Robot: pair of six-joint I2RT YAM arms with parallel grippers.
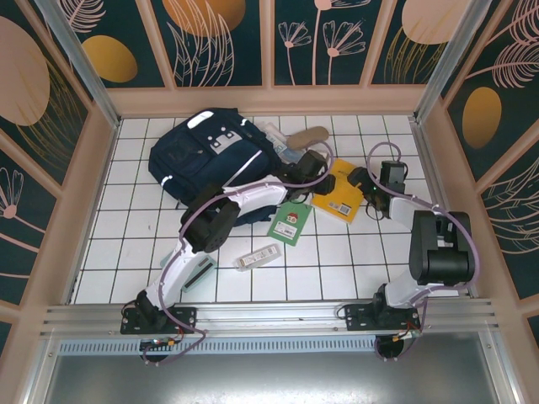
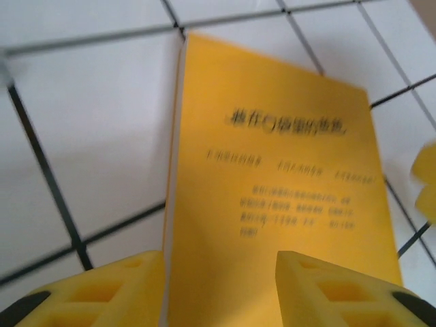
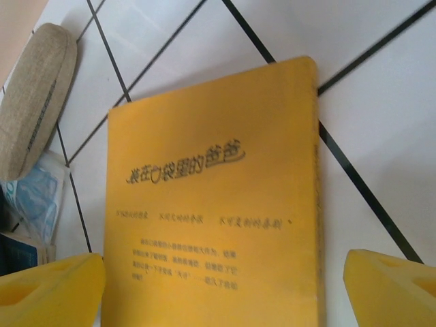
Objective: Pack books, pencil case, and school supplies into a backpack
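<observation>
The yellow-orange book lies flat on the white tiles, right of the navy backpack. My left gripper hovers over the book's left end; in the left wrist view its fingers stand apart, one beside the book edge, one above the cover. My right gripper sits at the book's right end, open wide, its fingertips straddling the book. A small green book lies nearer. The tan pencil case and a clear packet lie by the backpack. A white-grey bar lies in front.
A mint-green calculator is partly hidden under the left arm. Patterned walls enclose the tiled table on three sides. The pencil case lies just beyond the yellow book's far corner.
</observation>
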